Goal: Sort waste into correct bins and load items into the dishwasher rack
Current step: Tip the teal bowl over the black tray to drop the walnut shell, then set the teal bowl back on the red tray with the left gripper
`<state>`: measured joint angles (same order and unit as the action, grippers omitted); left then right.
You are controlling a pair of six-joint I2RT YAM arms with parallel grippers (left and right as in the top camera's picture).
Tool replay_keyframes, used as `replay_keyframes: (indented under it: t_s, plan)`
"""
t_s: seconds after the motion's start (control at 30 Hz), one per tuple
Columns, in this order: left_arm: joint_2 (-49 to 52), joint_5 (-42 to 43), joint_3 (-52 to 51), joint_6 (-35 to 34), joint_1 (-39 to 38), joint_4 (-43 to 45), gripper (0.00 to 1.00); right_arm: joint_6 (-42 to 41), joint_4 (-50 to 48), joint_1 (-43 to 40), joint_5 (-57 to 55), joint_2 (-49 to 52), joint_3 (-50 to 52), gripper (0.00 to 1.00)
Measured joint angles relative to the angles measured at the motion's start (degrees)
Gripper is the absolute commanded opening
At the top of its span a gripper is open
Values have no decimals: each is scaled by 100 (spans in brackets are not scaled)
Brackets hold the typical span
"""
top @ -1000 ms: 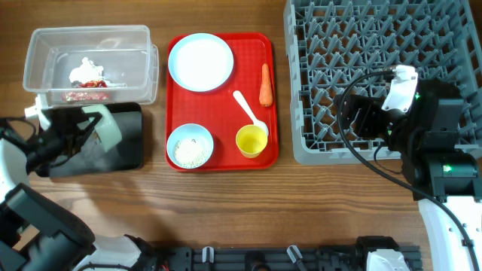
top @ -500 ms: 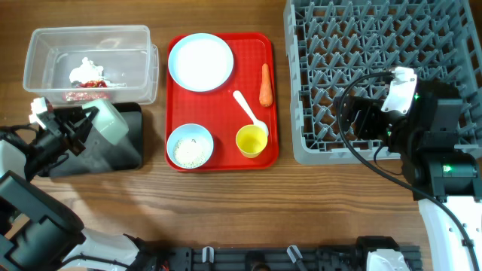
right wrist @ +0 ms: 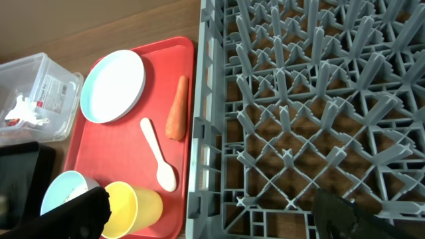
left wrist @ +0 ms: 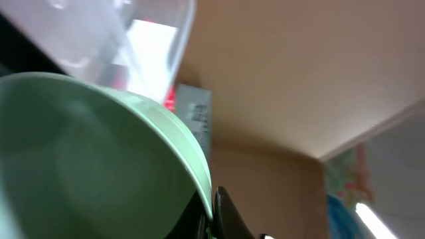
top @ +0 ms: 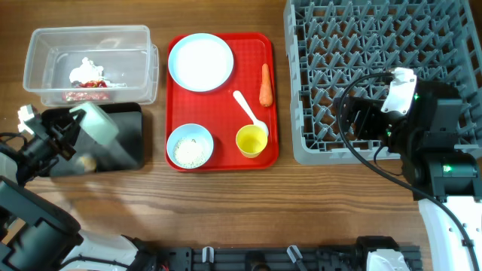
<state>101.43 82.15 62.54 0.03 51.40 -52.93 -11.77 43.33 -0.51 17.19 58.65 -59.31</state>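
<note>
Overhead view, left side: the left gripper (top: pixel 71 129) is clamped on a mint bowl (top: pixel 98 126), holding it tipped steeply on its side above the black tray (top: pixel 128 150). The left wrist view confirms the grip: a dark finger (left wrist: pixel 226 216) is pressed against the bowl's rim, and the bowl's inside fills the lower left of that frame. A blurred tan lump (top: pixel 86 162) shows just below the bowl at the tray's near edge; can't tell whether it is resting there or in the air.

Just behind the black tray sits the clear tub (top: pixel 143 45). It holds white tissue (top: pixel 84 71) and a red-and-white wrapper (top: pixel 86 95).

Right side: the right gripper (right wrist: pixel 209 202) is spread wide with nothing between its fingers, and it hangs over the near left part of the grey rack (top: pixel 376 45). No dishes visible in the rack.

Between the two arms, a red tray (top: pixel 226 162) lies flat on the wooden table (top: pixel 226 211).
- Plate (top: pixel 200 62) at the far left of the tray.
- Carrot (top: pixel 264 84) along the right edge, nearest the rack.
- Spoon (top: pixel 248 111) near the middle, its bowl end close to the yellow cup (top: pixel 251 141), which stands upright at the near right.
- Rice bowl (top: pixel 189 145) at the near left, with white rice (top: pixel 189 153) inside.
</note>
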Motion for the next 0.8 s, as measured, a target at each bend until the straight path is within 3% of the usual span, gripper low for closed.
replay_keyframes:
  t_s: [0.43,0.7,0.8]
  plan:
    - [-46,391,9,-87,-184,-81,4,0,-26,0,0,0,0,100]
    - [-975,264,673,-291,-1137,-48,4,0,-33,0,0,0,0,100]
    - [-1445,-155,1014,-540,-1720,361,4,0,-42,0,0,2,0,100]
